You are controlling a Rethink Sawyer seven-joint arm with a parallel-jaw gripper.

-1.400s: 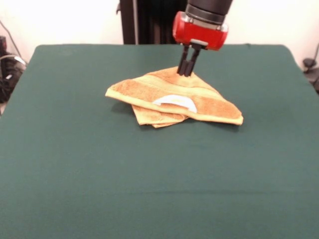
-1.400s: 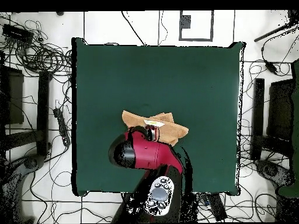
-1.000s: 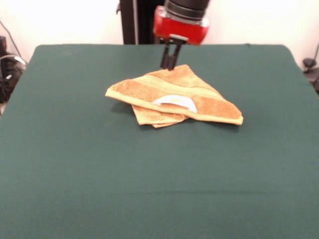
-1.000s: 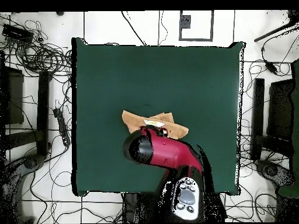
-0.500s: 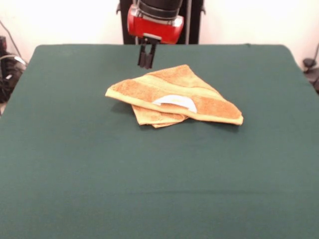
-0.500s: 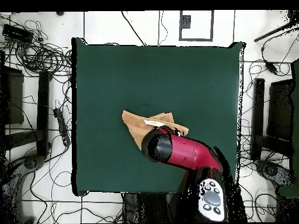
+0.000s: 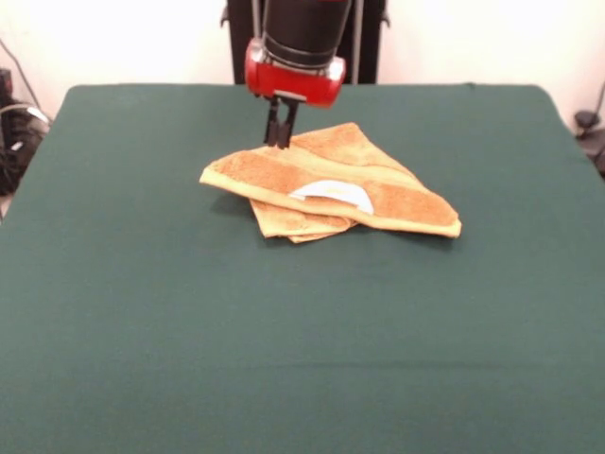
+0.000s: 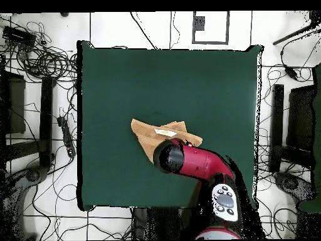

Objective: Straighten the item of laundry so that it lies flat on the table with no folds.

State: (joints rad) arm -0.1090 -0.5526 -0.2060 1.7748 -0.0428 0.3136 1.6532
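Worktop (image 7: 189,340): we see bare green cloth across the near half.
Towel (image 7: 378,194): we find it folded, roughly triangular, around the middle of the worktop; its long axis runs left to right, the right corner slightly nearer; apex points far.
Label (image 7: 331,194): white, on the towel's near side.
Claw (image 7: 279,142): we see it narrow, fingers close together, tips over the towel's far-left part; whether it grips cloth we cannot tell.
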